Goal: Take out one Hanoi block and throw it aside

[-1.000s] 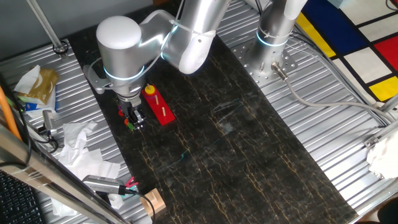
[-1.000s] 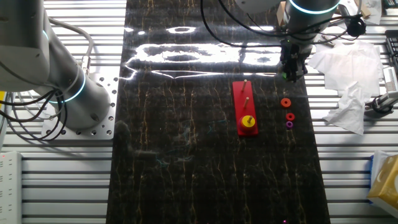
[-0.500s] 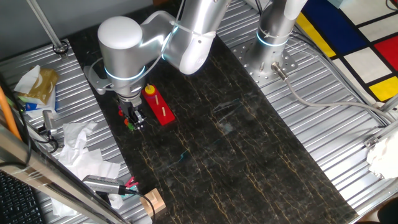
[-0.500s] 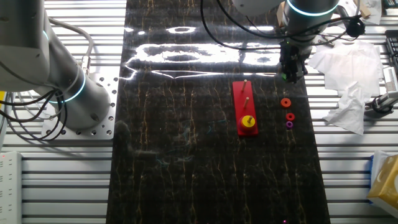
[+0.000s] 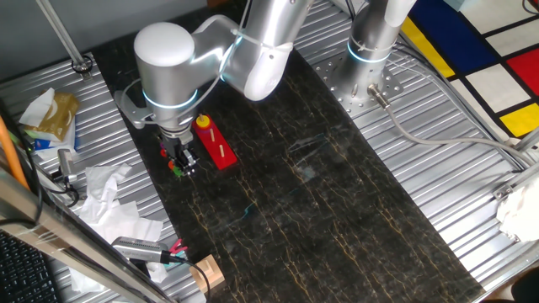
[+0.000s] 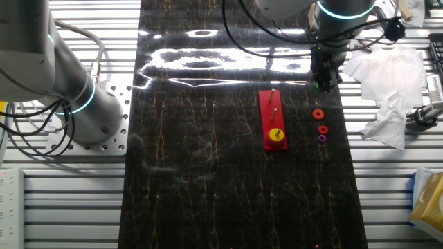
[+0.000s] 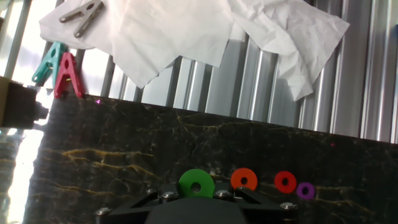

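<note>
The green Hanoi block (image 7: pixel 196 183) sits between my jaws in the hand view, right at the gripper (image 7: pixel 196 194). My gripper (image 5: pixel 179 166) hangs just left of the red peg base (image 5: pixel 221 150), with a bit of green at its tips. In the other fixed view the gripper (image 6: pixel 320 84) is beyond the red base (image 6: pixel 275 117), which carries a yellow disc (image 6: pixel 276 134) on one peg. An orange ring (image 7: pixel 244 180), a red ring (image 7: pixel 285 182) and a purple ring (image 7: pixel 305 190) lie loose on the dark mat beside the green block.
Crumpled white paper (image 7: pixel 186 31) lies on the ribbed metal table just past the mat edge, with coloured clips (image 7: pixel 59 71) and a metal clip (image 7: pixel 81 15). A second arm's base (image 6: pixel 83 104) stands at the mat's other side. A wooden block (image 5: pixel 206 271) lies near the front.
</note>
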Tool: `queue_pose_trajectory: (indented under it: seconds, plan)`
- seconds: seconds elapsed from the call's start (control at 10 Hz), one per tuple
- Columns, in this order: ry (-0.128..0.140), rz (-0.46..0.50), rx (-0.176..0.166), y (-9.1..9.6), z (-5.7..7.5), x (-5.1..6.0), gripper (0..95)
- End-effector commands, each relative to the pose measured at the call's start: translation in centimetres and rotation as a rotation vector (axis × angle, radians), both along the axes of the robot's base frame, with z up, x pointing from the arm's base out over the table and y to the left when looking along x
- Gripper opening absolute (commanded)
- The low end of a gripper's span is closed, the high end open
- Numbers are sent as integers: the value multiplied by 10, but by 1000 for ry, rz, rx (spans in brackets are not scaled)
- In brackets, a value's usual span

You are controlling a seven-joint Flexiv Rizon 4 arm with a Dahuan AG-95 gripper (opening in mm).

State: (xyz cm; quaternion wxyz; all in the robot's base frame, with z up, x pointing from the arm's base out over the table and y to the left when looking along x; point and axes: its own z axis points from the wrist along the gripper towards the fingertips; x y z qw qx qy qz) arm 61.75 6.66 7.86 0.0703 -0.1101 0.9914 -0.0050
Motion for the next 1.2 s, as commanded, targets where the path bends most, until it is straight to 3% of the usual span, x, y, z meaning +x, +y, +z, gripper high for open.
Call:
queue_pose_trajectory:
  seconds: [0.1,0.6,0.9,1.2]
  plan:
    - [-2,0,5,0,-1,0,0]
    - [3,-19,2,0,-1,0,0]
    - [24,-26,-15,0,-1,0,0]
    - [39,-35,-10,0,-1,0,0]
